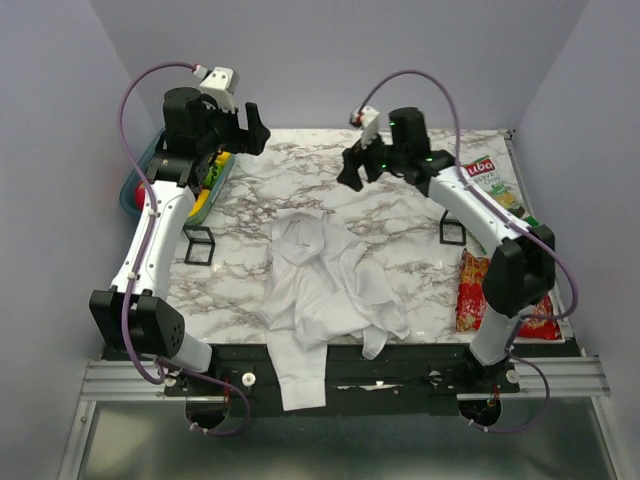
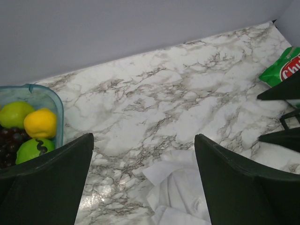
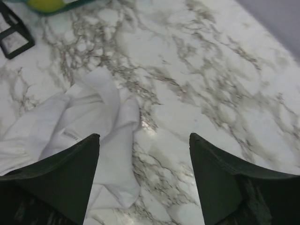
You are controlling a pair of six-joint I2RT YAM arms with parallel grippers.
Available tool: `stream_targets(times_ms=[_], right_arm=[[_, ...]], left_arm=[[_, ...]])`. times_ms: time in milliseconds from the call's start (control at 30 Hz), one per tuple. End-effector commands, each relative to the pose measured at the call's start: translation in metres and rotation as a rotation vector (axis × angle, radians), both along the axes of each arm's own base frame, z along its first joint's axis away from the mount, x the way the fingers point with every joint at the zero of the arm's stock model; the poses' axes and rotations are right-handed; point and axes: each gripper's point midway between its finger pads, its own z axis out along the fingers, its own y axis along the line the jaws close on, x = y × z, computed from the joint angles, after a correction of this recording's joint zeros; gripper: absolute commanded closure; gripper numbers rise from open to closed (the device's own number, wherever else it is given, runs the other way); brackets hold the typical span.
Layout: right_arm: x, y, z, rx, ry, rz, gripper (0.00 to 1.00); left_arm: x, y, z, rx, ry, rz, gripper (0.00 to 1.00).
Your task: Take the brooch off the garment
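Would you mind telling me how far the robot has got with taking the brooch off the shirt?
Nothing looks done: the shirt lies crumpled on the table, part hanging over the near edge, and no brooch shows in any view. Nothing is in hand: the left gripper and right gripper are open, empty and raised clear of the cloth. Left to do: find the brooch, grip it and pull it free.
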Motion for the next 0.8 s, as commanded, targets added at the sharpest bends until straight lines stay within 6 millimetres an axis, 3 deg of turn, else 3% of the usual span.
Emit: stream_targets(times_ms=[0,100,200,267,333,533,600,667,700,733,767], right_arm=[[-0.025,0.066,-0.065,-0.100,0.097,0.169,0.21],[-0.044,0.091,-0.094,-0.111,0.157,0.255,0.25],[-0.068,0.106,-0.112,-0.095,0.196,0.373,0.27],[-0.072,0.110,-0.125,-0.114,0.194,0.388,0.27],[-0.070,0.110,-0.138,-0.125,0.221,0.346,0.27],[-0.042,0.115,-0.153,-0.144,0.207,0.251,0.27],[-0.035,0.117,-0.168,-0.163,0.228,0.229,0.27],[-0.027,0.121,-0.168,-0.169,0.235,0.220,0.27],[-0.026,0.123,-0.181,-0.181,0.261,0.225,0.29],[-0.025,0.126,-0.182,-0.181,0.262,0.236,0.32],[-0.021,0.129,-0.176,-0.182,0.259,0.239,0.49]], left_arm=[[-0.023,0.015,0.022,-0.096,0.021,0.061,0.05],[-0.024,0.026,0.021,-0.121,0.017,0.125,0.05],[-0.028,0.032,0.019,-0.111,0.011,0.149,0.05],[-0.029,0.035,0.014,-0.098,0.013,0.157,0.05],[-0.030,0.035,0.009,-0.092,0.027,0.160,0.05],[-0.033,0.036,-0.004,-0.078,0.057,0.160,0.05],[-0.033,0.036,-0.006,-0.084,0.064,0.162,0.05],[-0.033,0.034,-0.004,-0.090,0.060,0.155,0.05],[-0.033,0.034,-0.004,-0.091,0.059,0.152,0.05],[-0.034,0.034,-0.003,-0.092,0.058,0.152,0.05],[-0.034,0.034,-0.004,-0.094,0.059,0.152,0.05]])
